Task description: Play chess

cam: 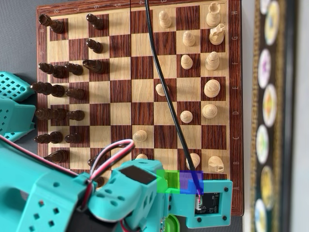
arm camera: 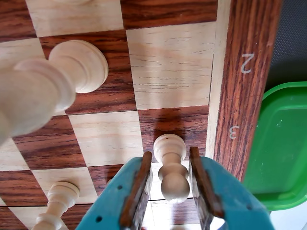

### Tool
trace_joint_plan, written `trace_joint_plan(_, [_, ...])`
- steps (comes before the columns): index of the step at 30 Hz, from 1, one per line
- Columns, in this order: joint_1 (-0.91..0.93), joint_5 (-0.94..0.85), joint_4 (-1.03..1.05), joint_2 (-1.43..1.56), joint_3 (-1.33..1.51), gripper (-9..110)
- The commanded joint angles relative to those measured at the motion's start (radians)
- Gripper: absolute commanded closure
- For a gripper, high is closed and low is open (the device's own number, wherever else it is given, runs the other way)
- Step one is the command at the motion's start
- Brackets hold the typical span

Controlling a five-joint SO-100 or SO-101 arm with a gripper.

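In the wrist view my gripper [arm camera: 170, 154] has teal jaws with brown pads [arm camera: 139, 189]. They stand on either side of a light wooden pawn [arm camera: 171, 167]. The pawn stands upright on a dark square of the chessboard [arm camera: 168, 67], in the row next to the border by the number 3. A narrow gap shows between the pawn and the left pad, and the right pad is very close to it. The gripper is open around the pawn. In the overhead view the teal arm [cam: 145, 193] covers the board's bottom edge and hides this pawn.
A tall light piece [arm camera: 57, 81] leans large at the left of the wrist view, with another light pawn [arm camera: 57, 201] at lower left. A green container [arm camera: 283, 143] sits just past the board's edge. Overhead, dark pieces [cam: 58, 92] fill the left and light pieces [cam: 210, 87] the right.
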Motion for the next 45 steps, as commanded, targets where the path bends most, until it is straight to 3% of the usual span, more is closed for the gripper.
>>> trace_joint_plan(1, [0.014,0.002,-0.009,0.009,-0.052,88])
trace_joint_plan(21, [0.020,-0.002,0.002,0.026,-0.098,88])
trace_joint_plan(45, [0.009,0.006,-0.006,0.417,0.141,88])
